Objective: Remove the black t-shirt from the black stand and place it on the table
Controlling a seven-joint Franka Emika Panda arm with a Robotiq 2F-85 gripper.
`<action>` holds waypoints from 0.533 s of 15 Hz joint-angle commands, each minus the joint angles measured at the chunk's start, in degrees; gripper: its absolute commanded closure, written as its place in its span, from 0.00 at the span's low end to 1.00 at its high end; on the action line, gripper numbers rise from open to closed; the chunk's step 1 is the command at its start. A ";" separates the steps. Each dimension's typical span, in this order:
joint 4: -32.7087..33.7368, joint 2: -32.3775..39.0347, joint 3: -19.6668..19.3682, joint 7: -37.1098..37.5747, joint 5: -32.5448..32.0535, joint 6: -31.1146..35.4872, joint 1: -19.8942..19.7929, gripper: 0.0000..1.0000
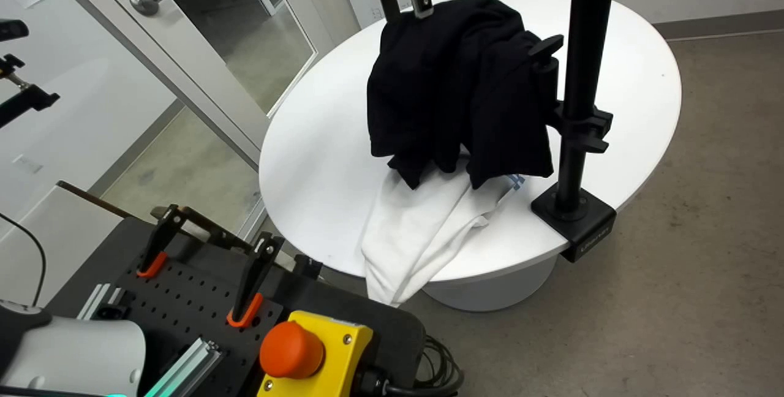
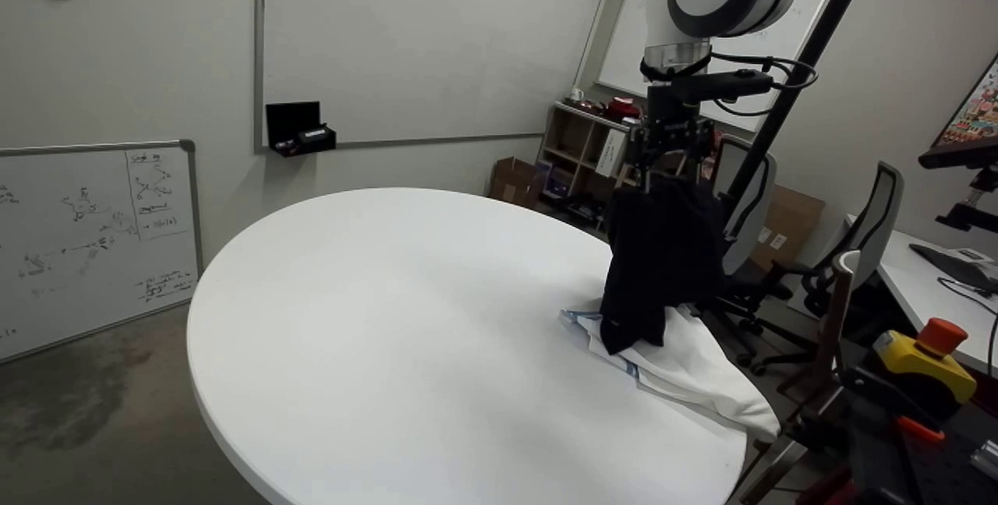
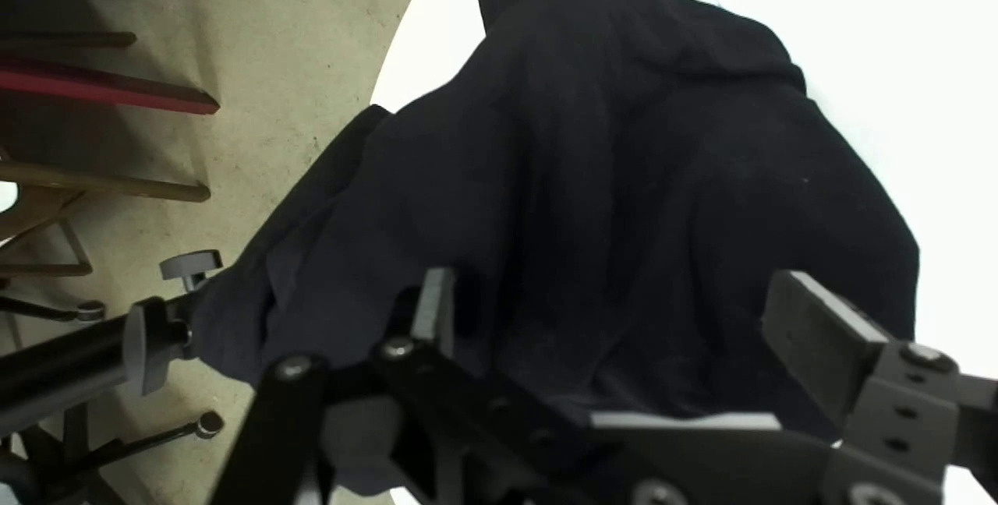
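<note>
Black t-shirt (image 1: 453, 90): upper middle of the frame in an exterior view, draped at the black stand (image 1: 585, 60); what props it inside is hidden from me.
Lower folds: hang over the white cloth (image 1: 422, 225); touching or not, can't tell.
Gripper (image 3: 612, 314): fingers spread, lower middle and lower right of the wrist view, shirt beneath, nothing clamped; fabric contact unclear.
Handling, my guess: light, limp, soft, hard to damage; matte fabric, shouldn't slip much once pinched.
Where I'd grab: raised fold along the top; pinch deep, since a shallow bite may catch one layer only.
Snag risk: clamp knob (image 1: 546, 48) right beside the shirt; I'd lift well up before going sideways.
Table (image 2: 390, 318): I'd lay the shirt lower middle of the frame in an exterior view.
</note>
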 commanded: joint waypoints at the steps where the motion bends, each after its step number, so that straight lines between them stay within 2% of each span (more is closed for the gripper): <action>1: -0.61 0.88 -1.46 1.57 -1.16 1.26 1.15 0.03; 2: -0.62 1.07 -1.60 1.64 -1.15 1.32 1.22 0.11; 3: -0.53 1.30 -1.72 1.85 -1.10 1.40 1.32 0.28; 4: -0.51 1.33 -1.81 1.97 -1.11 1.40 1.41 0.28; 8: -0.13 1.43 -1.91 3.18 -0.63 1.28 1.74 0.58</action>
